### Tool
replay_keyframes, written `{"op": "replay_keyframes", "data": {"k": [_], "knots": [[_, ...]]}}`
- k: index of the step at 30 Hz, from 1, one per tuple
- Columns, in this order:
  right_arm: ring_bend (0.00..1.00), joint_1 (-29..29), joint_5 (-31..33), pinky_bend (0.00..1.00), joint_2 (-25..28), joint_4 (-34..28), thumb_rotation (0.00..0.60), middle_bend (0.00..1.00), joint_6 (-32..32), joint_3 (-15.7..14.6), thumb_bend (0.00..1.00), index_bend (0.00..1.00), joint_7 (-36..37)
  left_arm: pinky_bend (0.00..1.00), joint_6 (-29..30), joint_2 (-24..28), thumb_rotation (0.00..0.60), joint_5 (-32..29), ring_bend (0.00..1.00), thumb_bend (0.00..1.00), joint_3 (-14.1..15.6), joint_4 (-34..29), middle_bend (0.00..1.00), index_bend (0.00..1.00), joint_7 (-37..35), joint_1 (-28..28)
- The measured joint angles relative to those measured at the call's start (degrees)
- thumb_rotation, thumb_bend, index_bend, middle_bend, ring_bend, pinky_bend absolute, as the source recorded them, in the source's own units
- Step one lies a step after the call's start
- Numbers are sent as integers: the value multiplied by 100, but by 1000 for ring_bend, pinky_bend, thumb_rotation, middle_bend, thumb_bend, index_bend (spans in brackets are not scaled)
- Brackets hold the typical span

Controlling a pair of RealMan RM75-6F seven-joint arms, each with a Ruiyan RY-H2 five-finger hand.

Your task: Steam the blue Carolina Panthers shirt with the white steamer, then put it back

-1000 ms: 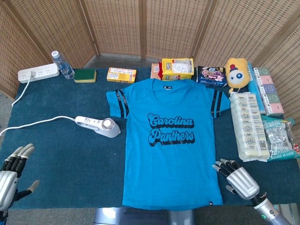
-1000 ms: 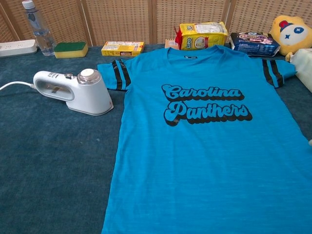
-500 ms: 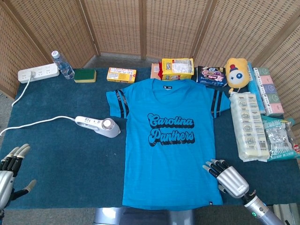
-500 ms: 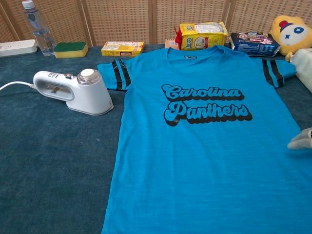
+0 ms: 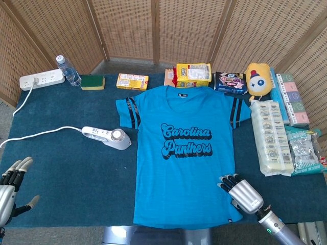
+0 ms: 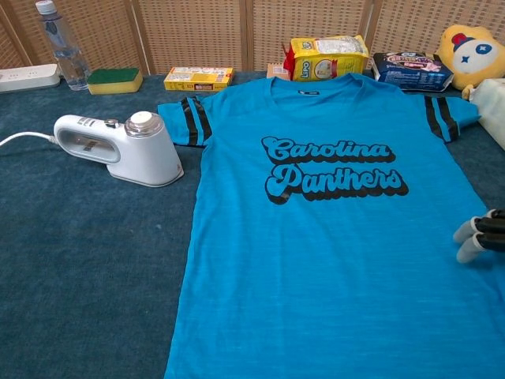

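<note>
Right hand (image 5: pixel 239 191) sits low over the shirt's lower right hem, palm down, fingers (image 6: pixel 471 239) a bit apart and holding nothing — its fingertips reach just onto the fabric. Left hand (image 5: pixel 11 186) is at the worktop's (image 5: pixel 71 168) near left corner, fingers spread, empty. The blue Carolina Panthers shirt (image 5: pixel 183 153) lies flat mid-worktop; the white steamer (image 5: pixel 107 137) stands just off its left sleeve — bare blue cloth in front of it.
</note>
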Motion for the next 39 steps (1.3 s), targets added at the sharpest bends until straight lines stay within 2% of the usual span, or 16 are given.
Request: {"op": "replay_keyframes", "data": {"k": [7,23,29,32,39], "knots": [[396,25,65,550,-28,-98,600,380,-40,27,437,493,-83,95,-26,-33,600,-36,0,245,-17,74,69,0,-65,-20],[557,-94,204,738,-3,-313,600,494,131,55,608,499,-11,95,-146,-12,600,14,0,245,-30,34,69,0,157,-120],[621,-132,257,794,35,-432,600,539,130,51,627,529,28,95,-346,11,600,20,0,246,-105,-62,69,6,428,-293],[651,-150,271,810,62,-503,600,560,162,54,624,547,81,95,-490,-1,600,-12,0,246,-169,-117,69,45,610,-411],[662,-149,290,814,89,-584,600,568,192,87,617,556,152,140,-958,-76,600,-243,26,246,-415,-196,83,68,1112,-791]]}}
